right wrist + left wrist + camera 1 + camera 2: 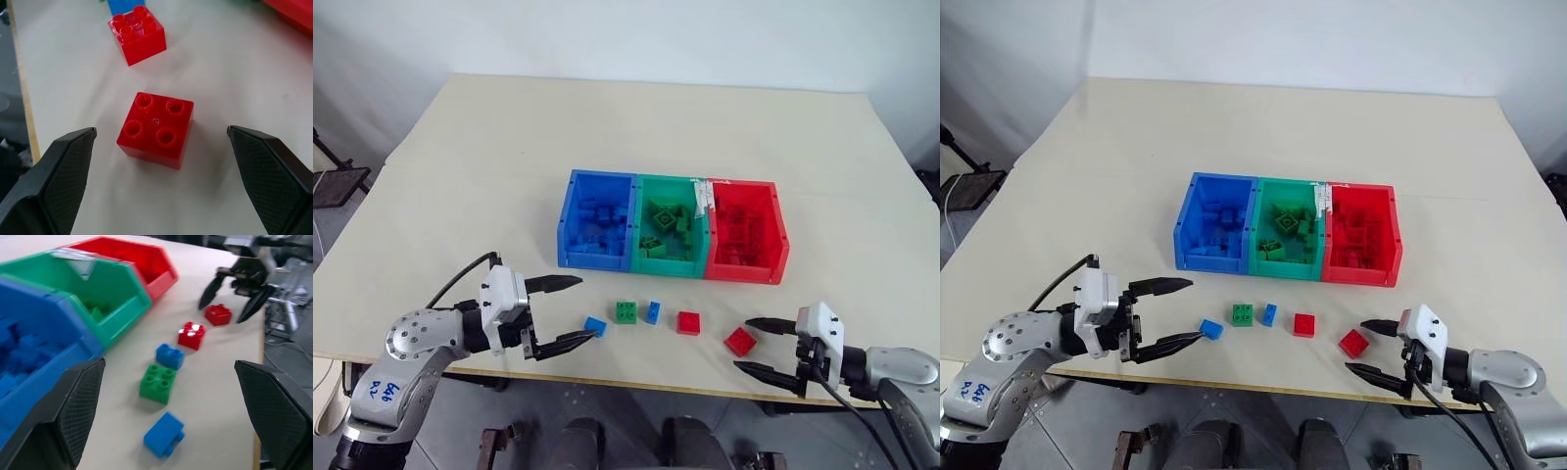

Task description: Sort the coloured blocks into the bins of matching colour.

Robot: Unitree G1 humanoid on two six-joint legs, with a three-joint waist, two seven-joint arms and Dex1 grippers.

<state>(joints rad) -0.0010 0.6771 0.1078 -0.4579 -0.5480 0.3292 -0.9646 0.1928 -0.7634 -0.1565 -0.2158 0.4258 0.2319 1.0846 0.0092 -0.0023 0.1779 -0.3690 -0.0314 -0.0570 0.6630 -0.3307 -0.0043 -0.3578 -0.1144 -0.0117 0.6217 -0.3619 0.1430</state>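
Note:
The joined bins stand mid-table: blue bin (pixel 570 220), green bin (pixel 637 227), red bin (pixel 779 235), each holding blocks of its own colour. Loose blocks lie in a row near the front edge: a blue block (pixel 595 326), a green block (pixel 626 311), a small blue block (pixel 652 312), a red block (pixel 688 322) and another red block (pixel 740 340). My left gripper (pixel 587 307) is open, its lower fingertip beside the first blue block. My right gripper (pixel 742 344) is open, and the right-hand red block (pixel 156 129) lies on the table just beyond its fingertips.
The table's front edge (pixel 636 382) runs just in front of the row of blocks. Bare tabletop (pixel 460 196) spreads left of the bins and beyond them. A dark stand (pixel 337 181) sits off the table's left side.

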